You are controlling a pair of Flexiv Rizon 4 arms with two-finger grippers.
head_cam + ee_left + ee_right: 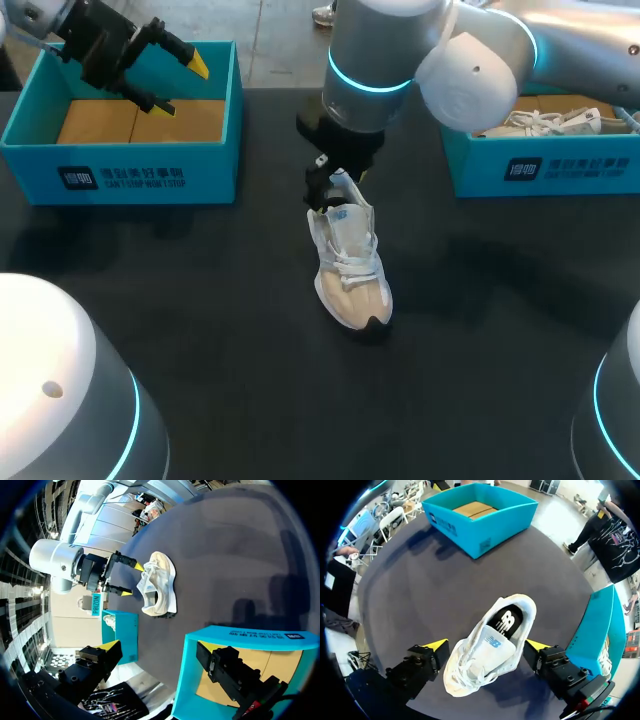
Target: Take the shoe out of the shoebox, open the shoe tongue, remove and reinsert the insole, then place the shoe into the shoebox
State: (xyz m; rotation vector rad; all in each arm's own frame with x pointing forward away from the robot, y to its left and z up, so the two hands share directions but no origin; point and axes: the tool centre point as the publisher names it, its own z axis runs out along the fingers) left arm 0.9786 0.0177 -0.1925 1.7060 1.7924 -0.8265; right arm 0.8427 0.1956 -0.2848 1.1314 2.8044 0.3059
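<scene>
Standing on its sole near the middle of the table: the shoe, with bare surface on every side, well apart from the teal shoebox to its left and the second box to its right. Right pincer wide open over the shoe's heel, one finger at each side, gripping nothing. Left pincer also open, holding nothing, above the shoebox left of the shoe. Second box cut off, a white laced shoe visible inside.

The right arm is a smooth silver-grey cylinder with a rounded white joint cap and a glowing cyan ring. The left pincer and right pincer are blocky black with bright yellow wedge tips.
</scene>
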